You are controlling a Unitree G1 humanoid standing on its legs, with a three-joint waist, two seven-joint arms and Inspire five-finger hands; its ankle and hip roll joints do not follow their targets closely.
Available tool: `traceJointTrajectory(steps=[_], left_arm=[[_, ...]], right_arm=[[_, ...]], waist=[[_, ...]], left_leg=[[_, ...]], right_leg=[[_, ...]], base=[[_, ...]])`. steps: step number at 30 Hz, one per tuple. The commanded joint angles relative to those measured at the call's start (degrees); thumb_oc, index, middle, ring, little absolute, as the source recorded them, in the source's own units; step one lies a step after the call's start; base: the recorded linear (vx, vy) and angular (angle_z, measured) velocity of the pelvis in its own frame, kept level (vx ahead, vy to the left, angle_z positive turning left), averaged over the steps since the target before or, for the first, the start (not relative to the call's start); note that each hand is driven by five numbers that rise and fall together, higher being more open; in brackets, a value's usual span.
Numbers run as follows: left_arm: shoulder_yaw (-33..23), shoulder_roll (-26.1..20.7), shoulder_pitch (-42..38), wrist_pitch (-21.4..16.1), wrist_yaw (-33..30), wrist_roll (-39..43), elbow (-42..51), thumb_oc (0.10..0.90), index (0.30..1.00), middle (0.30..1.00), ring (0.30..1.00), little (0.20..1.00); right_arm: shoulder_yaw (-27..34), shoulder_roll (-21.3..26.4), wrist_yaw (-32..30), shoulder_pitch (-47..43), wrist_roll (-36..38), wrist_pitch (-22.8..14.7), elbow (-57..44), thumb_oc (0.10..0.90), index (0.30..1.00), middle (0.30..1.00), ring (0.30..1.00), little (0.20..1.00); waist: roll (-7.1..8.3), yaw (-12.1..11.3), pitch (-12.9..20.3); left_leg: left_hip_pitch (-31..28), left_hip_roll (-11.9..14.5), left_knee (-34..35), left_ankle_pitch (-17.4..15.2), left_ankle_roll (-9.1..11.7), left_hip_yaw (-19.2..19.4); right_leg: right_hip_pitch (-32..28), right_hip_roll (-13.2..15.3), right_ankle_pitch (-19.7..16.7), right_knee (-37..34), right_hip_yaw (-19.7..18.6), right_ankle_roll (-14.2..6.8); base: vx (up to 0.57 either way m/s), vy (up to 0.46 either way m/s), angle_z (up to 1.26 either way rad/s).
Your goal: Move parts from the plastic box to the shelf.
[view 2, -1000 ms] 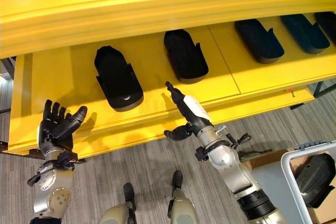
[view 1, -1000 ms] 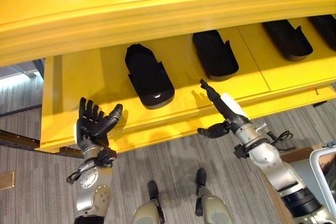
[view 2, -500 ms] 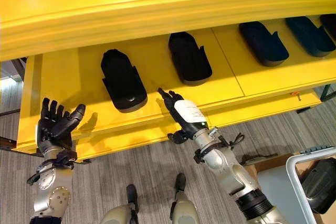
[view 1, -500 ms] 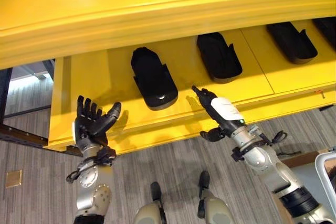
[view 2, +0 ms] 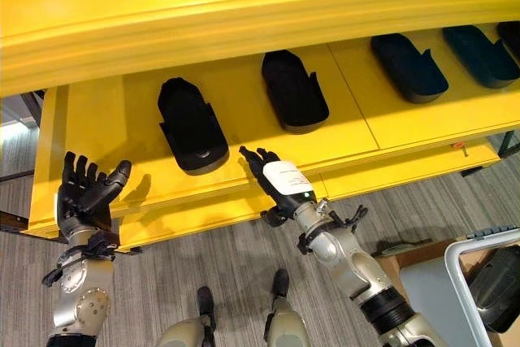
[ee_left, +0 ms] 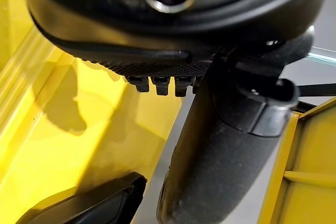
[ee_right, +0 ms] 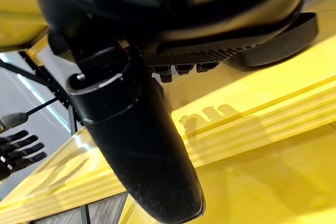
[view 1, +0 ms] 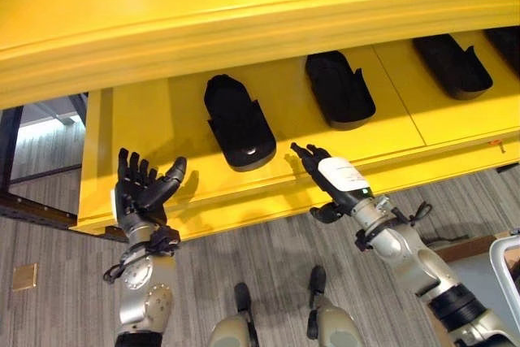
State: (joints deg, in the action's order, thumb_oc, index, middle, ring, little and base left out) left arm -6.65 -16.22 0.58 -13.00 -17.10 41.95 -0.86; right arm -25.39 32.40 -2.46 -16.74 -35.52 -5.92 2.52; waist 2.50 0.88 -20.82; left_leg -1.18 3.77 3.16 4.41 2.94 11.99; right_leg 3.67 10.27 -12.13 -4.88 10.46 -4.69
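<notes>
Partway through, by the look of it: several black parts (view 2: 192, 125) already lying in a row on the yellow shelf (view 2: 106, 119), nearest ones toward its left end, set back from the front edge. More probably waiting in the plastic box (view 2: 479, 274) at the lower right, though hard to make out there. Moulded, matte, shoe-shaped pieces. Left hand (view 2: 84, 195) raised, fingers spread, empty; right hand (view 2: 276, 176) stretched flat over the shelf's front edge, grasping nothing.
</notes>
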Motion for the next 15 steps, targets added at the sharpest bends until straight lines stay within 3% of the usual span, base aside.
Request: traceJointTrajectory(steps=[1,15], left_arm=[[-0.83,-2.81,-3.61,-6.88,0.47,-2.27,2.51,0.900,1.000,1.000,1.000,1.000],[-0.56,-2.87,-4.26,-7.33,0.91,-1.09,2.09,0.900,1.000,1.000,1.000,1.000]], right_arm=[[-1.98,-1.91,-3.89,-5.43,-1.39,-2.54,-0.55,0.900,1.000,1.000,1.000,1.000],[-7.40,-2.06,-2.05,-8.91,-5.99,-3.02,3.39,0.900,1.000,1.000,1.000,1.000]], waist=[[2.95,-1.72,5.45],[2.81,-2.36,5.13]], left_leg=[[1.37,-0.66,-4.23,-5.76,-1.00,-3.62],[1.65,-0.61,-4.43,-5.78,-0.93,-3.91]], right_leg=[[-0.14,9.41,3.20,5.99,-0.24,-7.25],[-0.15,9.27,3.29,5.96,-0.14,-7.16]], base=[[0.00,0.000,0.00],[0.00,-0.001,0.01]])
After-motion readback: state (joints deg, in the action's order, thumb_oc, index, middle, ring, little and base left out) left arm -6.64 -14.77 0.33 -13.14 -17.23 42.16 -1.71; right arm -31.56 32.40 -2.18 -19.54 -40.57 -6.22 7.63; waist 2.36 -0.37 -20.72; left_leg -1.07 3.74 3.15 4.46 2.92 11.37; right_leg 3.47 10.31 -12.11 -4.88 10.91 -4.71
